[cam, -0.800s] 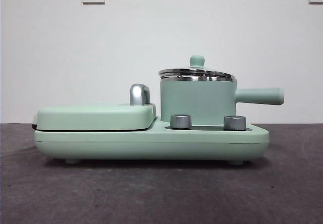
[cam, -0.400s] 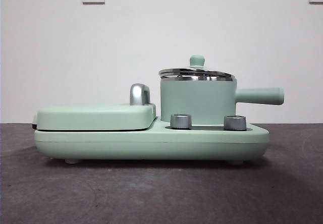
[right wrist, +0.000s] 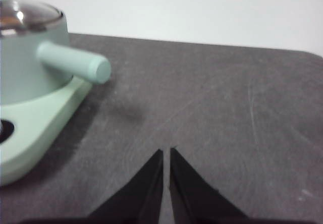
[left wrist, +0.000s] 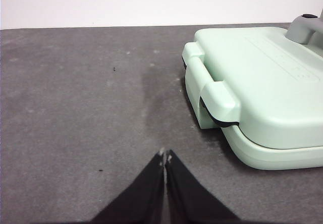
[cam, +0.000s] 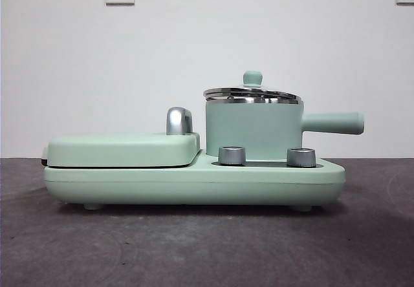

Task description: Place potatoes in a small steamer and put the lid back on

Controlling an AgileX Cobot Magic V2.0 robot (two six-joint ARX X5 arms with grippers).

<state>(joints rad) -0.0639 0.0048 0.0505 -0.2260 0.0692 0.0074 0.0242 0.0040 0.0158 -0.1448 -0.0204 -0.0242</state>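
The small steamer (cam: 253,130) sits on the green cooker base (cam: 194,180), right of the griddle cover (cam: 123,148), its handle pointing away from it. The lid (cam: 252,94) rests on the steamer rim. No potato is visible. Both grippers, left (left wrist: 165,156) and right (right wrist: 166,152), are closed and empty, low over the table. First step, judged: open the jaws, grasp the lid knob (cam: 252,77) centrally, lift vertically.
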